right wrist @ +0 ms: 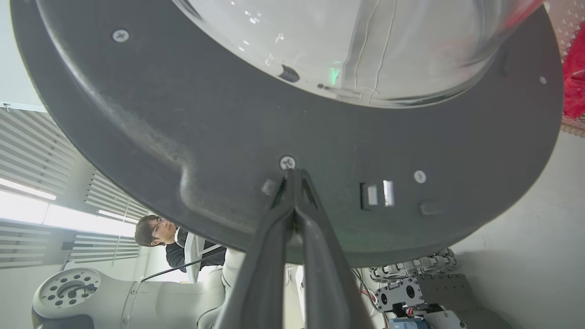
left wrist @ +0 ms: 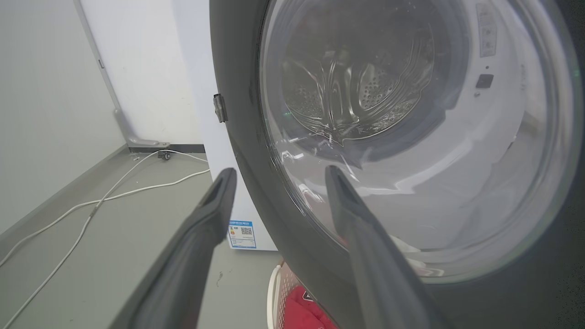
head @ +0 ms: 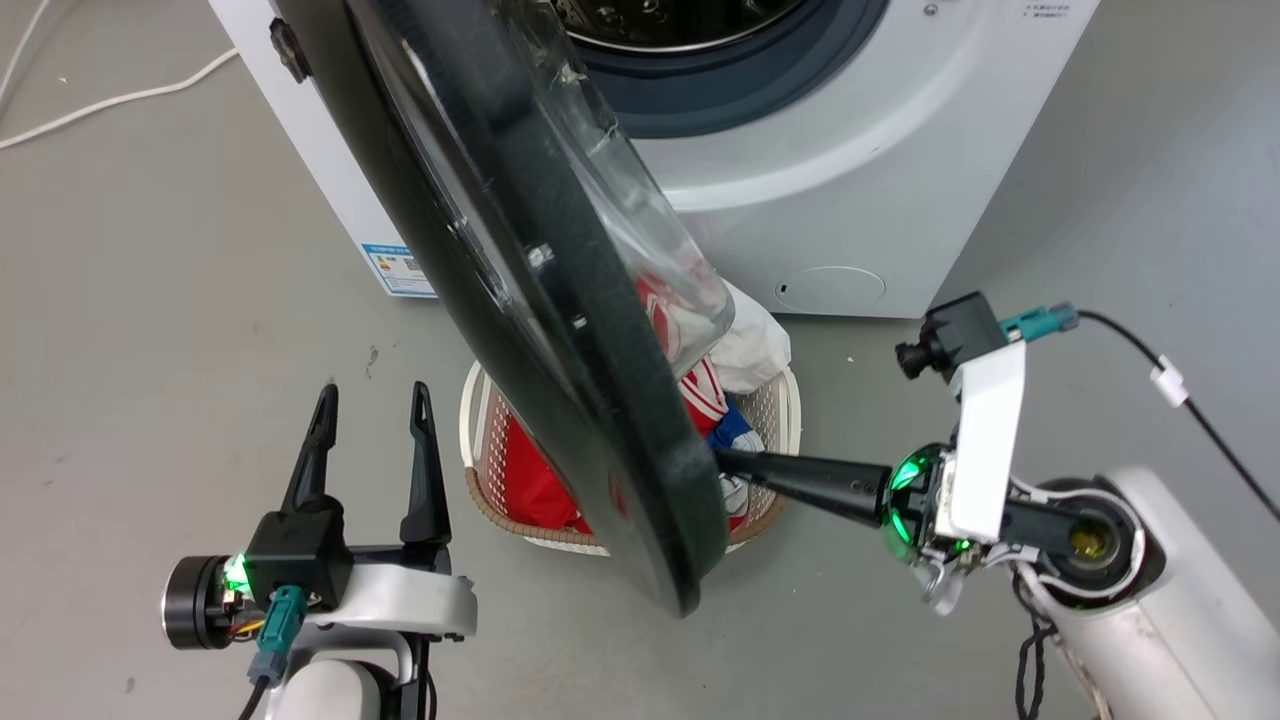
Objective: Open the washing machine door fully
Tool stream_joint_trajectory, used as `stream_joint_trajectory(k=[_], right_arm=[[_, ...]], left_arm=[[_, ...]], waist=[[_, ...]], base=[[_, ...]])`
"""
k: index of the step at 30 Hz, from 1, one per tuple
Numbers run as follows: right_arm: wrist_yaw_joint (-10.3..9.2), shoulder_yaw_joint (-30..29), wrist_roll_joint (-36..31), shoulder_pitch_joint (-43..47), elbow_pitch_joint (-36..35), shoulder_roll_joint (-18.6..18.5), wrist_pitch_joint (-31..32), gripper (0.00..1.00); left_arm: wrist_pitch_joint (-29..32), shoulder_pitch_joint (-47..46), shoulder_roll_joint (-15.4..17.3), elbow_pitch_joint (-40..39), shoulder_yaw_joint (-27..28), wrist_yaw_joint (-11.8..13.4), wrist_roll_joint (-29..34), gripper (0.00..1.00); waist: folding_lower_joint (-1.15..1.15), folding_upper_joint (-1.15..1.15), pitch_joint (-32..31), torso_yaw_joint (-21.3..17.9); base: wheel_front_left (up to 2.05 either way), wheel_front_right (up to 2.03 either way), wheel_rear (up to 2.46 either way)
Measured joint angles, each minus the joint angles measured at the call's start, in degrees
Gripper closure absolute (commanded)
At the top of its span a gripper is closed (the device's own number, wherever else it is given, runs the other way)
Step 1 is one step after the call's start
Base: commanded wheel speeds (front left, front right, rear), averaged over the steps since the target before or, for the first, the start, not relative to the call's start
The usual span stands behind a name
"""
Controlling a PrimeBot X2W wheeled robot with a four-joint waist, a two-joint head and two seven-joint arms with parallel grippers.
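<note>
Head view: the door (head: 560,400) runs off the top edge and covers most of the basket (head: 468,420) and the clothes (head: 530,480) in it. The right gripper's (head: 722,462) finger ends are lost against the door's dark rim. The drum (head: 680,20) is cut by the top edge. The label (head: 398,270) is too small to read, and the door covers its right end. Left wrist view: the door's top and right side are cropped, and the drum looks warped through the glass. Right wrist view: a person (right wrist: 157,230) is partly hidden by the door's rim.
</note>
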Motion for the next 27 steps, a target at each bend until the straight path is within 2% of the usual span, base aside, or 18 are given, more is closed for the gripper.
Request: stream_joint_trajectory(k=[19,27], right_arm=[[0.0,1.98,2.5,10.61,-1.89,3.21,-4.44,1.0],[0.0,-3.22,2.97,15.08,-3.76,2.47,-10.56,1.0]], left_arm=[[0.0,4.31,0.0,0.79,-0.08,0.48,-0.14,0.0],[0.0,6.24,0.0,1.24,0.11,0.25,-0.01,0.0]], waist=[[0.0,0.0,-5.71,0.0],[0.0,0.0,-8.63,-0.48]], base=[[0.0,0.0,0.0],[0.0,0.0,0.0]])
